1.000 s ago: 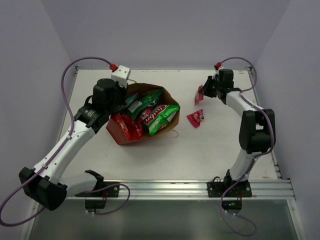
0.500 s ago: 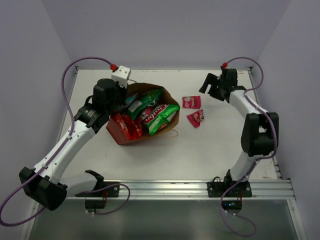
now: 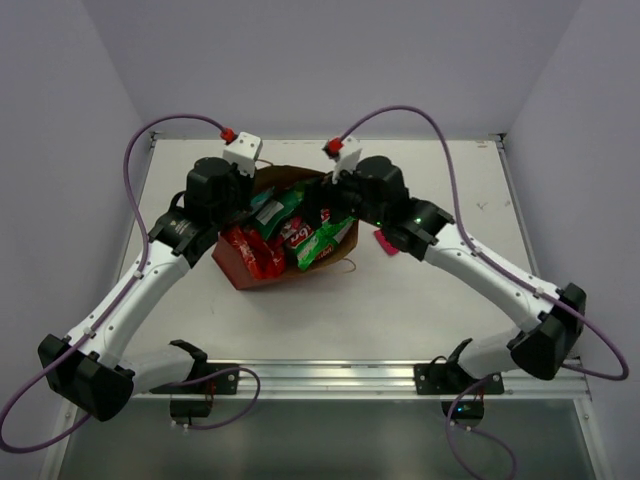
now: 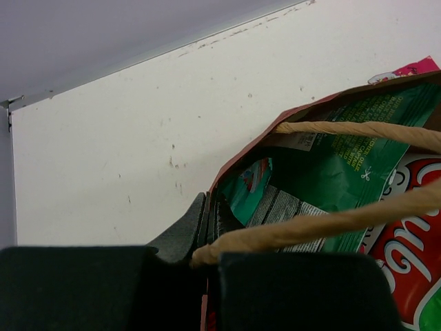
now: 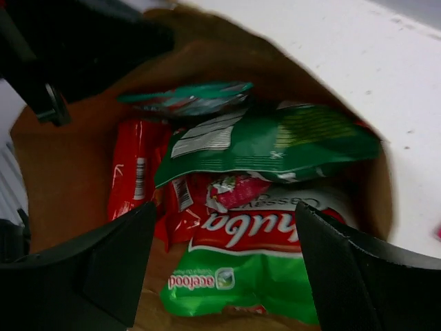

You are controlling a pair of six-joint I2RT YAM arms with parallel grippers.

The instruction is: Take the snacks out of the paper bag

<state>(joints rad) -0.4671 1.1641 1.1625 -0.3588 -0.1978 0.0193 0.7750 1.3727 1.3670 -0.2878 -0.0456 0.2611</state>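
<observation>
pink packet seemingly half-hidden, paper bag cropped

White table; lavender walls; metal rail along near edge.

Brown paper bag holds red, green, teal snacks (one white-lettered).

R claw, now wide + empty, from far-R corner to just over paper bag mouth.
</observation>
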